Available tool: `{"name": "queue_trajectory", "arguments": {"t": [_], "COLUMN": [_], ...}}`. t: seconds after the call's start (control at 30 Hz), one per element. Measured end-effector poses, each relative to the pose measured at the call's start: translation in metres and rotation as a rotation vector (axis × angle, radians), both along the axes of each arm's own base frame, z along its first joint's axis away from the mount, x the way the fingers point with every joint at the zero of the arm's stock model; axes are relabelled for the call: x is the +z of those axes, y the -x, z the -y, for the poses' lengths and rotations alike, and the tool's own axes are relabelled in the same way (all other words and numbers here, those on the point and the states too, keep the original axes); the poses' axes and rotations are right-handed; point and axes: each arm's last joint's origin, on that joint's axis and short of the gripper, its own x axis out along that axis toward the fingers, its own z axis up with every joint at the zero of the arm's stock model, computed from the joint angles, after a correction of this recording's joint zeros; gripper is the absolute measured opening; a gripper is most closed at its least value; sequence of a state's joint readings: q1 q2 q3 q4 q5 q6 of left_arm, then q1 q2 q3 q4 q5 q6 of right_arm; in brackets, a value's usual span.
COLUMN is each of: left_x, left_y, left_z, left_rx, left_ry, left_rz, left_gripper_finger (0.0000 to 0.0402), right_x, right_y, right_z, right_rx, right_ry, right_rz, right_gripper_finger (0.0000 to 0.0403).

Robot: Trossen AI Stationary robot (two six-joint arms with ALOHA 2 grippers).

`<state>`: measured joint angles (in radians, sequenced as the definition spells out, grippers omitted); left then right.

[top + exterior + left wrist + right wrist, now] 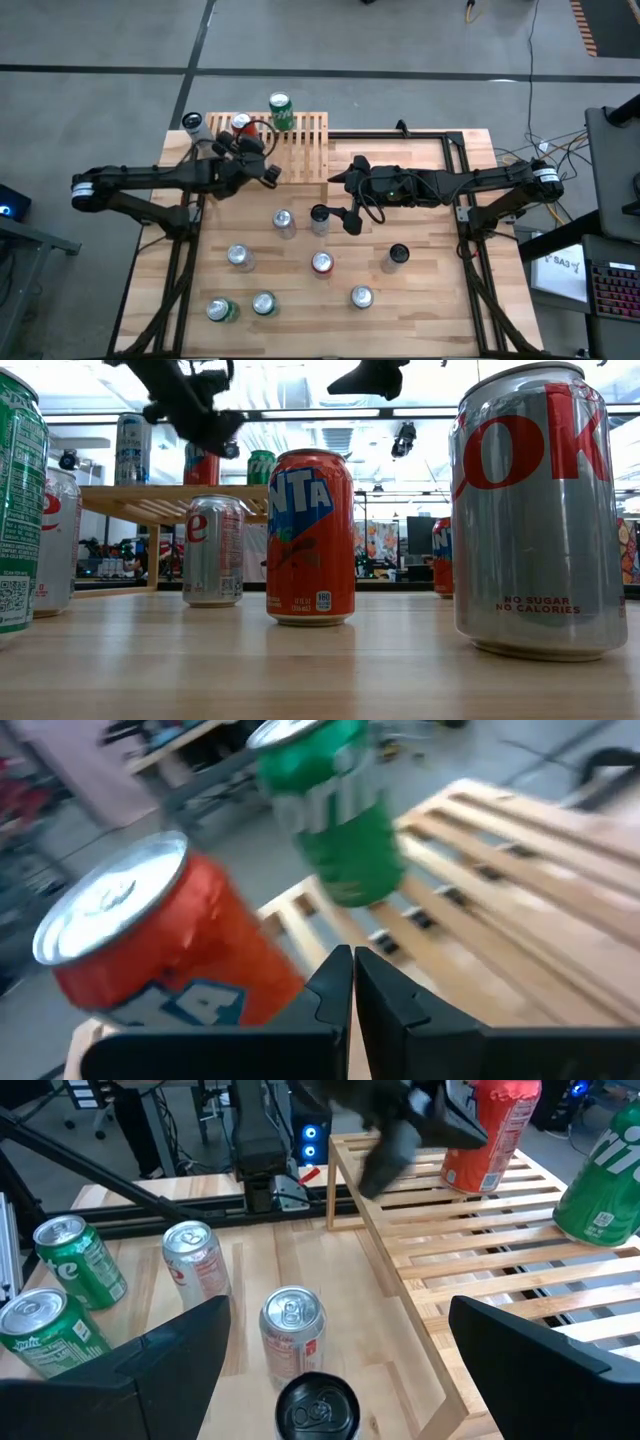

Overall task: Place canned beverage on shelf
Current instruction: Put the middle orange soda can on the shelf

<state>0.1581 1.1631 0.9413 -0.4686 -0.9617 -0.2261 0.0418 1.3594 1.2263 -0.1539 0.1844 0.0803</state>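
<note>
On table (pixel 320 670), orange Fanta can (pixel 310 538), left gripper (pixel 353 982) closed, right gripper (pixel 335 1370) apart.

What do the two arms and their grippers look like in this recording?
Both arms are dark, nearly black, jointed tubes with a white band near the base of each, and black cables loop around their wrists. The left gripper has two flat, angular matte-black fingers. The right gripper has broad, dark, wedge-shaped fingers. No lettering or logos are legible on either.
</note>
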Motion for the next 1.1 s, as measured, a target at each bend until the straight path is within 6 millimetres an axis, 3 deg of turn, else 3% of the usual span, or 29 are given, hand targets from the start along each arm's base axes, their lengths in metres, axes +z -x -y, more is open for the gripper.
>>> {"name": "queue_trajectory", "arguments": {"t": [0.13,0.27,0.43,0.6,0.87,1.1], "left_x": [0.027,0.037,0.03,0.017,0.013,-0.003], "left_y": [0.012,0.032,0.054,0.063,0.057,0.047], "left_z": [0.012,0.019,0.022,0.022,0.019,0.017], "left_rx": [-0.138,-0.284,-0.277,-0.242,-0.175,-0.147], "left_ry": [0.054,0.208,0.258,0.225,0.108,0.058], "left_rz": [-0.09,-0.267,-0.407,-0.382,-0.249,-0.29], "left_gripper_finger": [0.0,0.0,0.0,0.0,0.0,0.0], "right_x": [0.0,-0.001,-0.002,-0.003,-0.003,-0.005], "right_y": [0.0,0.0,0.001,0.001,0.001,0.001], "right_z": [0.0,0.0,0.0,0.0,0.0,0.0], "right_rx": [0.0,0.001,0.001,0.005,0.01,0.015], "right_ry": [0.0,0.001,0.003,0.013,0.025,0.038], "right_rz": [0.0,-0.006,-0.025,-0.03,-0.032,-0.044], "right_gripper_finger": [0.0364,0.0364,0.0364,0.0364,0.0364,0.0364]}}
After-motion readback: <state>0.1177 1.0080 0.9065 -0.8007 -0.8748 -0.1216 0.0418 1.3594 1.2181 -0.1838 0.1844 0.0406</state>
